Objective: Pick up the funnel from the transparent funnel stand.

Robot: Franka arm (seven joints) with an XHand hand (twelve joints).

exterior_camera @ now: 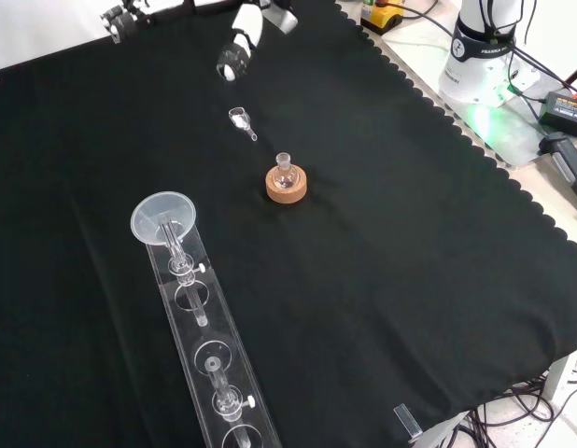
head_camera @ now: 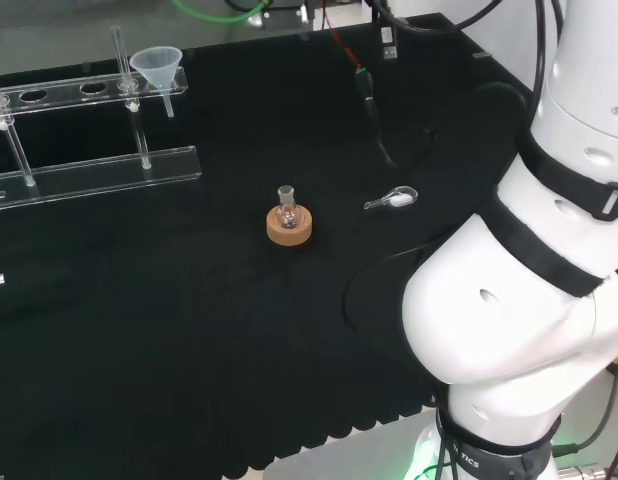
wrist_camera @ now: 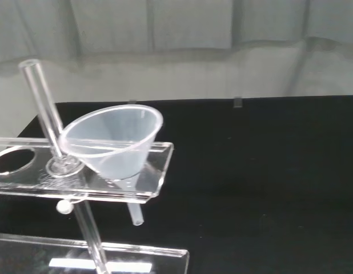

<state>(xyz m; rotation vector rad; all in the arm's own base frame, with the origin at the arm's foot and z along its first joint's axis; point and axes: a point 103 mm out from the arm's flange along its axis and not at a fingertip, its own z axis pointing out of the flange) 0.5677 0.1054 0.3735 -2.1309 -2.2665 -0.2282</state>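
One clear funnel (head_camera: 157, 64) sits in the end hole of the transparent funnel stand (head_camera: 89, 178), at the far left of the bench (head_camera: 189, 350) in the head view. Its cone rests on the stand's upper shelf and its stem hangs down through the hole, above the base plate. In the front view the same funnel (exterior_camera: 163, 217) is at the upper end of the stand (exterior_camera: 209, 355), which runs from the middle left down to the view's bottom edge. The wrist view has the funnel (wrist_camera: 113, 148) close by, tilted in its hole next to an upright clear rod (wrist_camera: 45, 108) of the stand (wrist_camera: 79, 188), with its stem poking out below the shelf.

Near the middle of the black cloth, a small round glass flask (head_camera: 286, 212) stands upright on a cork ring (head_camera: 290, 227). To the right of it in the head view lies a small clear scoop-like piece (head_camera: 394, 199) with something white in it, apart from the flask.

At the top of the front view, part of the hand (exterior_camera: 236, 54) hangs above the cloth, well apart from the funnel and the stand, and nothing is in it. Its fingers are spread open. Big white links of the arm (head_camera: 529, 290) stand at the right of the head view.
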